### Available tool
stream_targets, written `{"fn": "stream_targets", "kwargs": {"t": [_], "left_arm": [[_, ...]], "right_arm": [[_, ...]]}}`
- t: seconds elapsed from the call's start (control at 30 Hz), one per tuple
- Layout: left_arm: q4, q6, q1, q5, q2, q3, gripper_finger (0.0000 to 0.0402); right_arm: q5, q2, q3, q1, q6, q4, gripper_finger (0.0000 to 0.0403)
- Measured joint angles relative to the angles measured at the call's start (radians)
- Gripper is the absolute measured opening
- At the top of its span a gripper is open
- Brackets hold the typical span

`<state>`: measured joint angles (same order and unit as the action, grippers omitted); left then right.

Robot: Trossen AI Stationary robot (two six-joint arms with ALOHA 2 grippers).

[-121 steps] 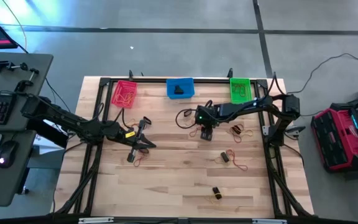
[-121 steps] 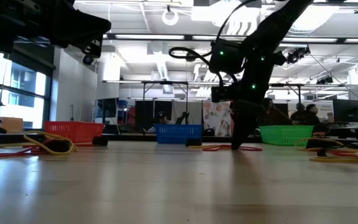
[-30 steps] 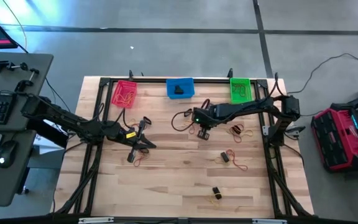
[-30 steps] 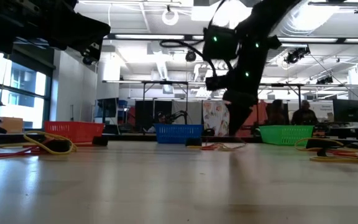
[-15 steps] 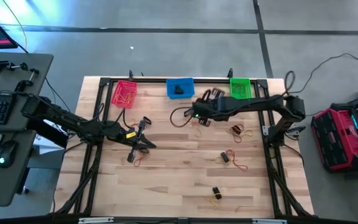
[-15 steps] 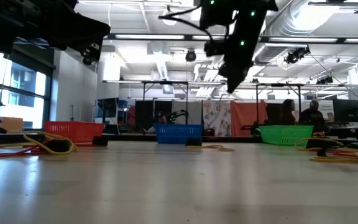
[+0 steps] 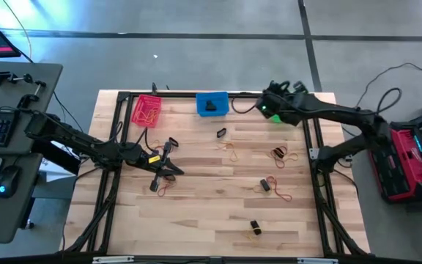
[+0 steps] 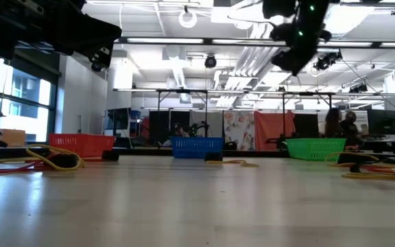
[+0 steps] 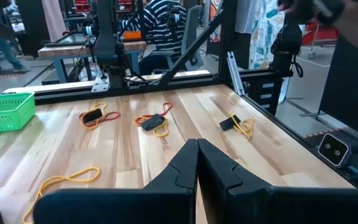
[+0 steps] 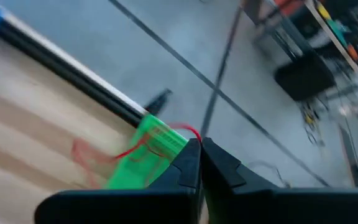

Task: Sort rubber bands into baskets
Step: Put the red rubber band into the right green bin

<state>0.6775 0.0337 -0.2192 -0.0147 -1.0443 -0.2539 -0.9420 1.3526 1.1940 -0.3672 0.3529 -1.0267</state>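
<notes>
Right claw (image 10: 199,163): fingers pressed together, a thin red-orange band (image 10: 188,132) pinched between the tips. It loops out past them and trails down over the green basket (image 10: 143,157).

Relation that matters: the green basket lies directly beneath and just ahead of the claw. In the high view the right claw (image 7: 272,108) sits over the basket's spot at the far edge of the tabletop (image 7: 196,213), hiding nearly all of it; only a sliver of green shows. The low view has this claw (image 8: 295,42) well above the green basket (image 8: 314,147), not down in it. The band's hanging end is over the basket or touching it; cannot tell which.

Judgement: the drop looks lined up; opening the fingers here, or after a short descent, should land the band inside. Risk: the far rim is close, so a springy band could flick out over the table's edge.

Outward from the claw: blue basket (image 7: 212,103) beside it toward the left arm, red-pink basket (image 7: 146,110) beyond that. Loose bands (image 7: 278,153) lie on the near side, back toward the tabletop's middle.

Left claw (image 7: 160,170) waits shut, well above the tabletop, well apart from the green basket, holding nothing. The right arm is clearly nearer.
</notes>
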Motion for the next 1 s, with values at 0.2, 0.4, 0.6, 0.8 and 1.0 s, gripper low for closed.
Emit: {"fn": "stream_targets", "kwargs": {"t": [0.2, 0.4, 0.6, 0.8, 1.0], "left_arm": [[0.000, 0.001, 0.000, 0.000, 0.000, 0.000, 0.0000], [0.000, 0.002, 0.000, 0.000, 0.000, 0.000, 0.0000], [-0.001, 0.004, 0.000, 0.000, 0.000, 0.000, 0.0000], [-0.001, 0.004, 0.000, 0.000, 0.000, 0.000, 0.0000], [-0.001, 0.002, 0.000, 0.000, 0.000, 0.000, 0.0000]], "right_arm": [[-0.058, -0.044, -0.152, -0.097, 0.091, 0.042, 0.0000], [-0.064, -0.053, -0.247, -0.178, 0.064, 0.203, 0.0000], [0.002, -0.053, -0.302, -0.240, 0.026, 0.351, 0.0000], [0.070, -0.052, -0.365, -0.292, 0.007, 0.449, 0.0000], [0.171, -0.052, -0.429, -0.333, 0.005, 0.509, 0.0010]]}}
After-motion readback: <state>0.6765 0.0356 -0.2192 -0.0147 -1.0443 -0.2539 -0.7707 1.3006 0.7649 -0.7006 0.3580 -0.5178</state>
